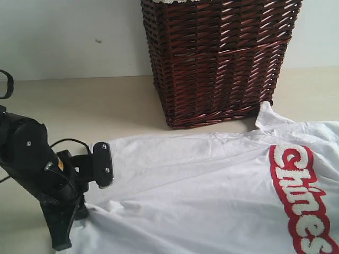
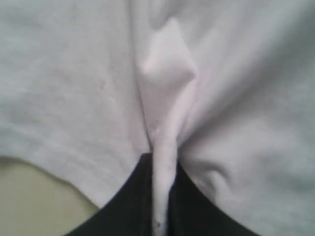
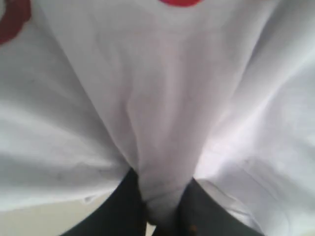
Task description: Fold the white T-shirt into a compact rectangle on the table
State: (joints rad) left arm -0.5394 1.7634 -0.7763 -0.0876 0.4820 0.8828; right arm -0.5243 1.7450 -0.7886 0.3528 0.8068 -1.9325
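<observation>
Pale wall [image 1: 63,37] and a beige desk [image 1: 79,106] fill the background, and the white T-shirt [image 1: 212,196] lies spread over the near part of that desk, running from the left side out past the right edge of the exterior view. At far left the black arm leans down onto the cloth. The left wrist view shows the left end effector [image 2: 162,206] pressed together on a thin upright ridge of white fabric just beside a stitched hem, with bare desk showing past that edge. Pinching so close to the hem probably gives the arm a firm corner to lift and carry over for a fold. Behind the middle of the shirt stands a dark brown wicker basket [image 1: 217,58], just beside the cloth, with a sleeve poking up near its base. Further right, the red-outlined lettering [image 1: 302,201] runs from far to near with its letter tops turned rightward. So the shirt's long axis seems to lie left to right, hem at the left and collar end off to the right, out of sight. The right end effector [image 3: 165,206] appears only in its own wrist view, clamped on a bunched fold of the shirt close to some red lettering. Together the two grips suggest a paired lift along one side.
</observation>
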